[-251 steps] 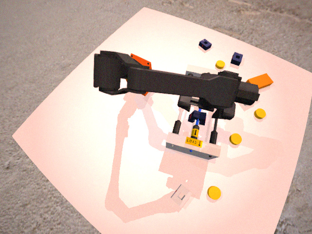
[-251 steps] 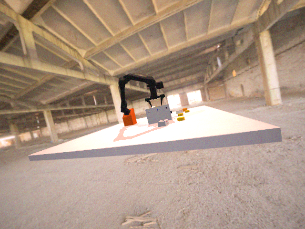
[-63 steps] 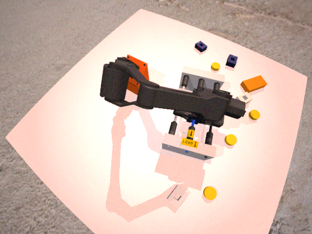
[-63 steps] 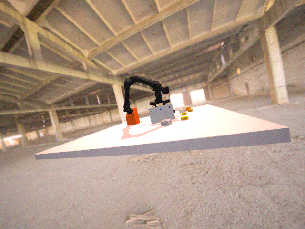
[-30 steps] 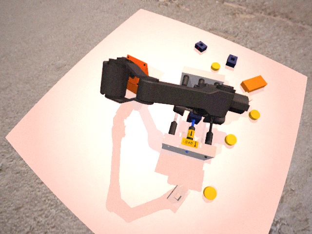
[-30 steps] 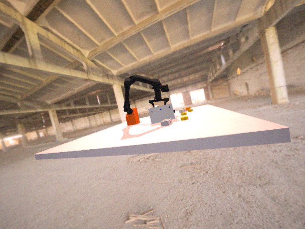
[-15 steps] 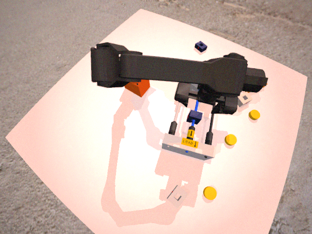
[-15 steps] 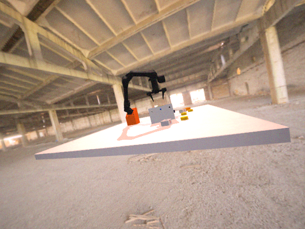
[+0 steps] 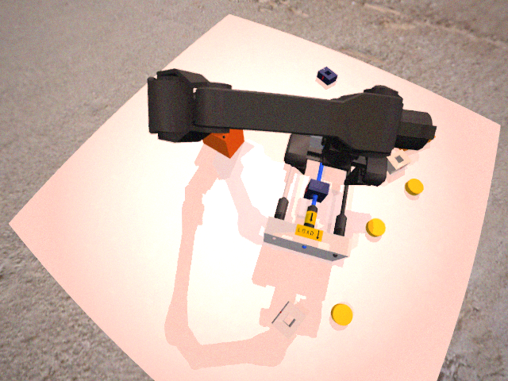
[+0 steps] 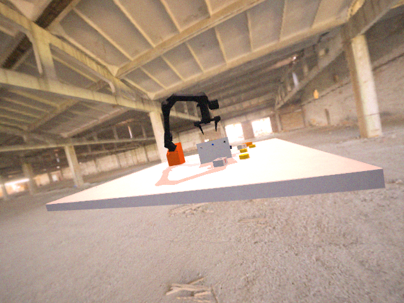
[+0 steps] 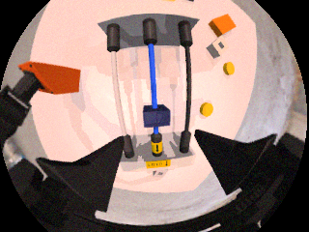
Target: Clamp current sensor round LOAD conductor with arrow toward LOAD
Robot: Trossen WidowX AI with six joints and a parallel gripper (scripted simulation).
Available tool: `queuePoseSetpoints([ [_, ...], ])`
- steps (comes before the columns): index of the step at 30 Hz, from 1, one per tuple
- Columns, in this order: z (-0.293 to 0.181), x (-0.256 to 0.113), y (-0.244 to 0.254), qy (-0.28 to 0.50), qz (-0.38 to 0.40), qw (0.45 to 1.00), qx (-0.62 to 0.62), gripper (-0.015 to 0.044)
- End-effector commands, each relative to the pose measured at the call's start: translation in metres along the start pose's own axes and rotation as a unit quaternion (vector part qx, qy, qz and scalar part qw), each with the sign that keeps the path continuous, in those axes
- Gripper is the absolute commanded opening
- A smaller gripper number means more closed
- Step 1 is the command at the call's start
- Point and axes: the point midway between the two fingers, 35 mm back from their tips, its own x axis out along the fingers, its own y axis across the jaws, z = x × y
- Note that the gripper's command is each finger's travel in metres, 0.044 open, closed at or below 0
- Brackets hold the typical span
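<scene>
The dark blue sensor (image 9: 317, 189) (image 11: 156, 116) sits round the blue conductor (image 9: 320, 171) (image 11: 153, 72), near its LOAD end. Its top looks like a closed block; the latch and the arrow on it cannot be made out. The yellow LOAD label (image 9: 309, 232) (image 11: 157, 163) is on the near end plate, and a yellow band (image 9: 310, 217) with an arrow is on the conductor. My gripper (image 10: 209, 132) (image 11: 160, 136) is wide open and empty, above the conductors and clear of the sensor. In the top view the arm hides its fingertips.
A white conductor (image 11: 116, 87) and a black conductor (image 11: 188, 87) flank the blue one. An orange-red block (image 9: 225, 142) (image 10: 176, 154) stands by the arm base. Yellow discs (image 9: 375, 227) (image 9: 341, 314), a pale holed block (image 9: 398, 160), a grey one (image 9: 289, 318) and a dark blue one (image 9: 327, 75) lie around.
</scene>
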Motion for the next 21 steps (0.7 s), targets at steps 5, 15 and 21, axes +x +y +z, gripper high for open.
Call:
queuePoseSetpoints([
  [5, 0.0005, -0.0006, 0.0002, -0.001, 0.000, 1.000, 0.001, 0.0440],
  [15, 0.0005, -0.0006, 0.0002, -0.001, 0.000, 1.000, 0.001, 0.0440],
  [21, -0.0051, 0.0041, 0.0036, -0.024, 0.006, 1.000, 0.011, 0.0440],
])
